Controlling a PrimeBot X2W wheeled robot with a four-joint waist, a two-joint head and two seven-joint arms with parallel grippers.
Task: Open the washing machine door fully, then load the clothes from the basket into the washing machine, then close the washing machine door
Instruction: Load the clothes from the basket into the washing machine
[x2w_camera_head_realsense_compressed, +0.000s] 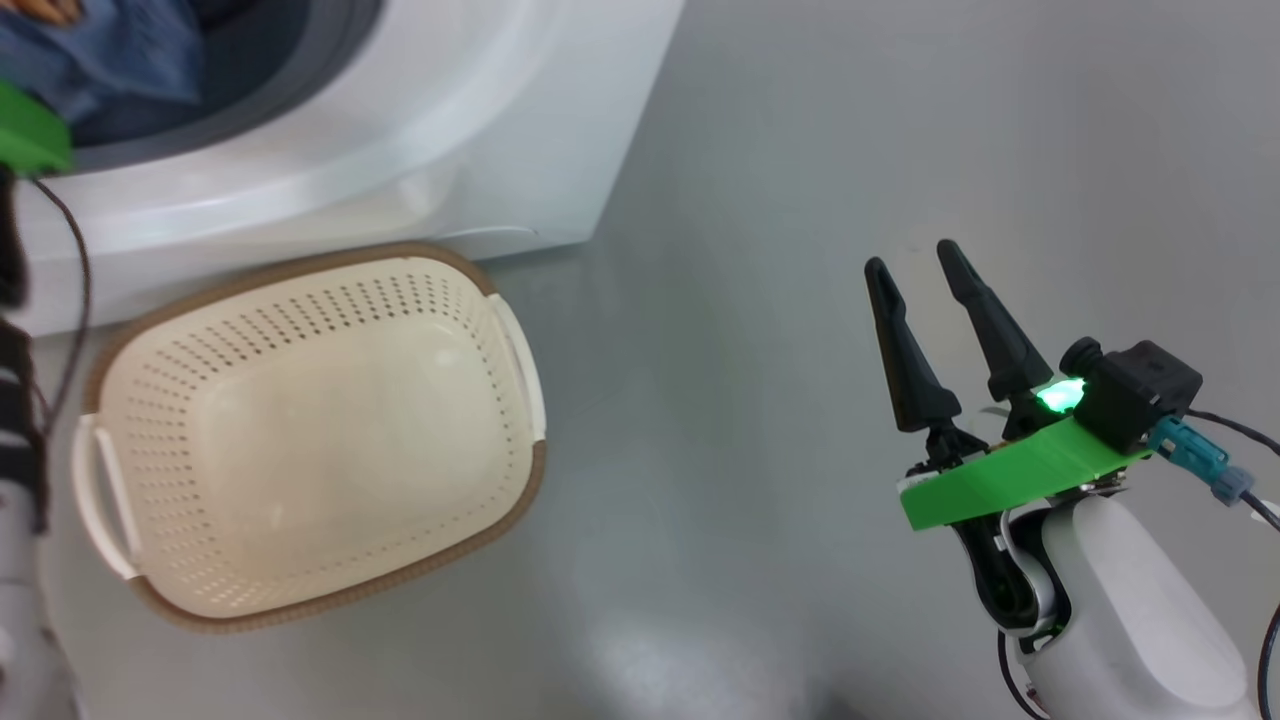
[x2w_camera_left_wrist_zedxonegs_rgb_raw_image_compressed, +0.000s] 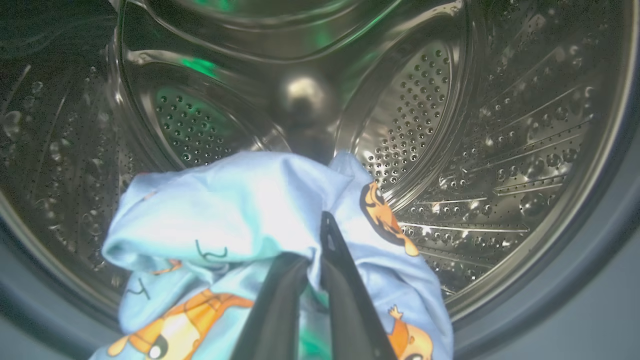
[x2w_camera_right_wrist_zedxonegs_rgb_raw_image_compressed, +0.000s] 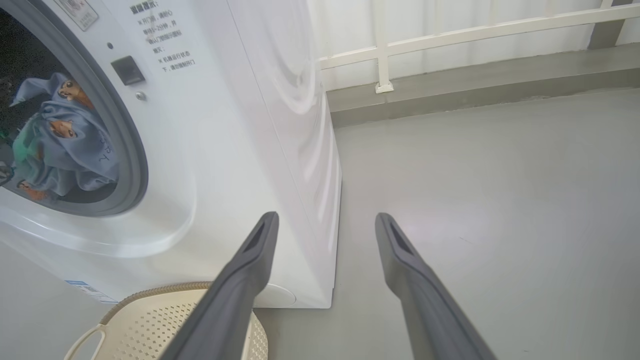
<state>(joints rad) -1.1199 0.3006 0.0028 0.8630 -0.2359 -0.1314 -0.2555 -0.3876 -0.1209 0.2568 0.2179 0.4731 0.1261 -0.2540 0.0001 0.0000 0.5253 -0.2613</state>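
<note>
The left end effector (x2w_camera_left_wrist_zedxonegs_rgb_raw_image_compressed: 312, 245) is clamped shut on a light blue cartoon-print garment (x2w_camera_left_wrist_zedxonegs_rgb_raw_image_compressed: 225, 210), which sits inside the steel drum (x2w_camera_left_wrist_zedxonegs_rgb_raw_image_compressed: 415, 100) of the washing machine (x2w_camera_head_realsense_compressed: 450, 120). The right end effector (x2w_camera_head_realsense_compressed: 913, 258) hangs spread wide over the grey floor (x2w_camera_head_realsense_compressed: 800, 150), gripping nothing. The cream basket (x2w_camera_head_realsense_compressed: 300, 268) stands on the floor just beside the machine's front.

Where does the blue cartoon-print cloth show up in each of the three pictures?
Head view: blue garment at the top left corner, inside the washing machine.
Left wrist view: bottom centre, pinched by the left gripper.
Right wrist view: far left, inside the opening.
Shared landmark: the grey door ring.
</note>
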